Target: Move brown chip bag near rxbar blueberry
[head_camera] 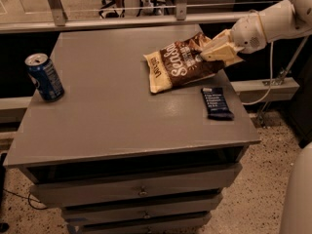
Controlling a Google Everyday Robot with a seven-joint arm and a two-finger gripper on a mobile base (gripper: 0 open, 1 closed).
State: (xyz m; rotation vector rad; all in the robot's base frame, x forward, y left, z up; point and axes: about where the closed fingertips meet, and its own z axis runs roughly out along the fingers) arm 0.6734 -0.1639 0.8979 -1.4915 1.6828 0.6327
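The brown chip bag [181,62] has a dark brown middle with white script and cream ends. It hangs tilted over the right part of the grey table [107,111], its lower left end near or on the top. My gripper [210,52] is shut on the bag's upper right end, reaching in from the right. The rxbar blueberry [217,103], a small navy wrapper with white text, lies flat near the table's right edge, just below and right of the bag.
A blue soda can [44,76] stands upright at the table's left side. A rail and glass barrier [122,21] run behind the table. Drawers [141,191] sit under the top. My white arm [273,23] crosses the upper right.
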